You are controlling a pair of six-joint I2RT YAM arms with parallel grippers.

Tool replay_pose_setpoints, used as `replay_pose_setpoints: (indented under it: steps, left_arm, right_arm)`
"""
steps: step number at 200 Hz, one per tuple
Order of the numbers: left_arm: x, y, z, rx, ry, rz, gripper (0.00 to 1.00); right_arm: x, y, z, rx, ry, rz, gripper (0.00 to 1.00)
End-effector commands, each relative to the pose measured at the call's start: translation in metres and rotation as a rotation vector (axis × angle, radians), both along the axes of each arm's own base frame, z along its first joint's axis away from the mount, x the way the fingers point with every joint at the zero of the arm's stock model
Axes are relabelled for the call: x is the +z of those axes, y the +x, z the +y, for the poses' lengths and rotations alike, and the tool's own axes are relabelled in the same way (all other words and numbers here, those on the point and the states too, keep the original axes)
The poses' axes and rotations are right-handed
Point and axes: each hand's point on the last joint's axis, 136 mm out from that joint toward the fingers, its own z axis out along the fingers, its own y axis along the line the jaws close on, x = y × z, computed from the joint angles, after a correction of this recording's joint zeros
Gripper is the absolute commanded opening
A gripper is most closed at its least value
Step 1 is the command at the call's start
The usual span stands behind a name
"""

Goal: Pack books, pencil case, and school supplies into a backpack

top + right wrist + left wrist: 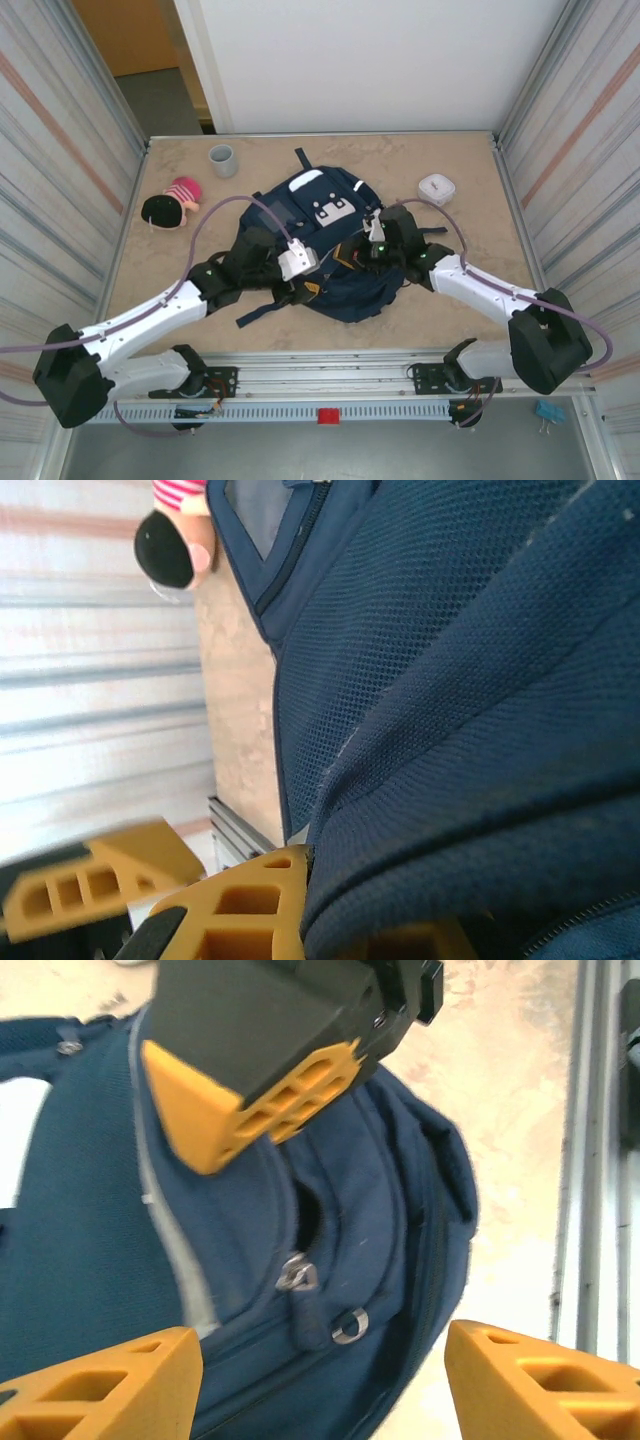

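Your table was a pale, marbled beige surface, fenced by ribbed metal walls on both sides with a white wall behind. The backpack lay in the middle of it, between your two arms, navy with white patches near its far end and a dark strap trailing off its near left side.

Your left gripper sat over the backpack's near left part. In its wrist view the left gripper stood released, its two orange fingers wide apart and holding nothing, with the backpack's zipped seam and two metal zip pulls lying between them.

Your right gripper was over the backpack's near right part, close to the left one. It was clenched: in its wrist view the fingers pinched a fold of the navy mesh fabric.

Well away from the backpack you had a grey cup at the far left, a doll with a pink striped hat by the left wall, and a small white case at the far right.
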Motion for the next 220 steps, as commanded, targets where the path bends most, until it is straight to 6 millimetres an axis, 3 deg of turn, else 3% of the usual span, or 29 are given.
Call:
replay_pose_setpoints:
  steps: [1, 83, 118, 139, 153, 191, 220]
  left_arm:
    - [-0.009, 0.02, 0.012, -0.059, 0.12, -0.144, 0.67]
    - [-0.024, 0.037, -0.019, -0.197, 0.078, -0.165, 0.64]
    - [-0.03, 0.041, -0.024, -0.182, 0.031, -0.163, 0.35]
    - [-0.037, 0.038, -0.026, -0.193, 0.019, -0.097, 0.13]
    - [-0.038, 0.035, -0.026, -0.192, 0.004, -0.052, 0.05]
    - [-0.028, 0.029, -0.028, -0.166, -0.088, 0.127, 0.0]
    - [-0.022, 0.023, -0.032, -0.176, -0.143, 0.204, 0.0]
  right_arm:
    - [0.017, -0.017, 0.008, 0.204, 0.024, -0.064, 0.02]
    - [0.027, -0.005, 0.008, 0.271, 0.059, -0.066, 0.03]
    - [0.027, 0.001, 0.004, 0.275, 0.066, -0.062, 0.04]
    - [0.031, 0.007, -0.003, 0.261, 0.047, -0.064, 0.16]
    - [0.032, 0.008, -0.016, 0.226, -0.024, -0.074, 0.21]
    - [0.035, -0.007, -0.065, 0.063, -0.336, -0.107, 0.42]
    - [0.042, -0.037, -0.067, 0.029, -0.454, -0.188, 0.43]
